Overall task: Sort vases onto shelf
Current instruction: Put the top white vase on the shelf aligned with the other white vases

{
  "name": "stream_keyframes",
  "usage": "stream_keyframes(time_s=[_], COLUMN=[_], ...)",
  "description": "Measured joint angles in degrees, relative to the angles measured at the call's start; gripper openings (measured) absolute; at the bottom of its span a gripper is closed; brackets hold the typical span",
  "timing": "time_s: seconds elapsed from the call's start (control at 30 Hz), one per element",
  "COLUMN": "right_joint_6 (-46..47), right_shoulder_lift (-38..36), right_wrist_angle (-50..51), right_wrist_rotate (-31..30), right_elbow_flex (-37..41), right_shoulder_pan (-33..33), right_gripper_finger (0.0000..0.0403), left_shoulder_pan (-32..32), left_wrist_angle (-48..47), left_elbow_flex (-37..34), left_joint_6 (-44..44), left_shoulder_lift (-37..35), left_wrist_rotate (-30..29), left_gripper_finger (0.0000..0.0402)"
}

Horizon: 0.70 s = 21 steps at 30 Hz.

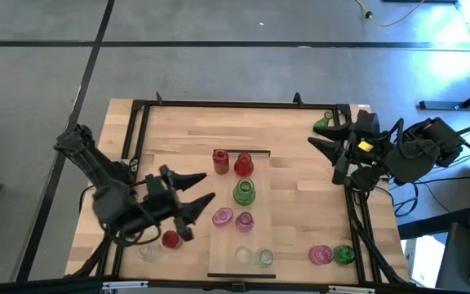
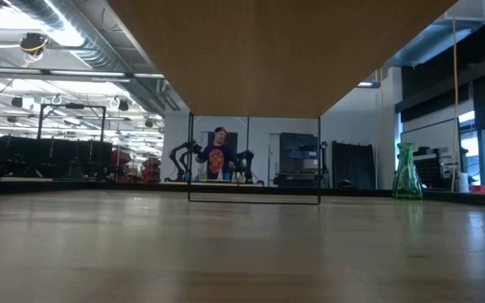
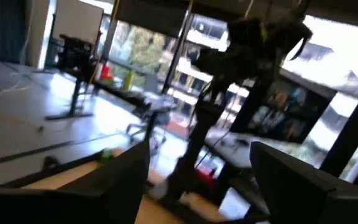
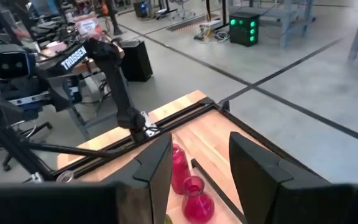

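Dark fingers of the left gripper [image 1: 209, 186] hang above the tabletop [image 1: 300, 204] at about 9 o'clock from the shelf [image 1: 227, 243]. They are spread wide and hold nothing. Its own wrist view is smeared, and the two fingers, the other arm, part of the tabletop with its black frame and the room beyond can be made out.

At 2 o'clock from the shelf, the right gripper [image 1: 313, 135] is raised with its fingers parted about halfway and nothing between them. It partly covers a green vase [image 1: 323, 124] at the table's far corner.

On the shelf, from 12 to 6 o'clock, stand two red vases [image 1: 244, 166], a second green vase [image 1: 244, 193], two pink vases [image 1: 223, 216] and two clear vases [image 1: 264, 258]. The clear ones are faint against the pale wood.

Off the shelf, at 8 o'clock, a red vase [image 1: 170, 239] and a clear vase [image 1: 146, 251] stand partly under the left arm. At 4 o'clock a pink vase [image 1: 321, 255] and a third green vase [image 1: 343, 254] stand side by side.

The low view shows one upright green vase [image 2: 407, 172] at 3 o'clock; which one it is cannot be told. A brown slab [image 2: 268, 50] blocks the top of that view. Far off stands a person [image 2: 218, 156].
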State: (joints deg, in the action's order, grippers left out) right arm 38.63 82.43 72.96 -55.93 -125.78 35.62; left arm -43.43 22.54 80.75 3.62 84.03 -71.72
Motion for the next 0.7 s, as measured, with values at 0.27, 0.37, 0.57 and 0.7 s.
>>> stream_keyframes(time_s=[0.27, 0.37, 0.57, 0.7], right_joint_6=[1.44, 1.5, 1.51, 1.53], right_shoulder_lift=[-0.02, -0.02, -0.04, -0.04], right_wrist_angle=[-0.01, -0.04, -0.02, -0.01], right_wrist_rotate=[-1.19, -3.69, -3.57, -3.38], right_elbow_flex=[0.0, 0.0, 0.0, 0.0], right_shoulder_pan=[0.0, 0.0, 0.0, 0.0], right_gripper_finger=[0.0147, 0.0147, 0.0147, 0.0147], left_shoulder_pan=[-7.75, -11.33, -11.59, -9.45], left_wrist_angle=[-37.52, -51.88, -75.4, -88.41], left_elbow_flex=[0.0, 0.0, 0.0, 0.0], left_joint_6=[36.06, 50.63, 79.35, 93.08], left_shoulder_lift=[-9.25, -11.9, -13.06, -10.53], left_wrist_rotate=[-0.69, 0.37, 21.64, 42.89], left_gripper_finger=[0.0271, 0.0271, 0.027, 0.027])
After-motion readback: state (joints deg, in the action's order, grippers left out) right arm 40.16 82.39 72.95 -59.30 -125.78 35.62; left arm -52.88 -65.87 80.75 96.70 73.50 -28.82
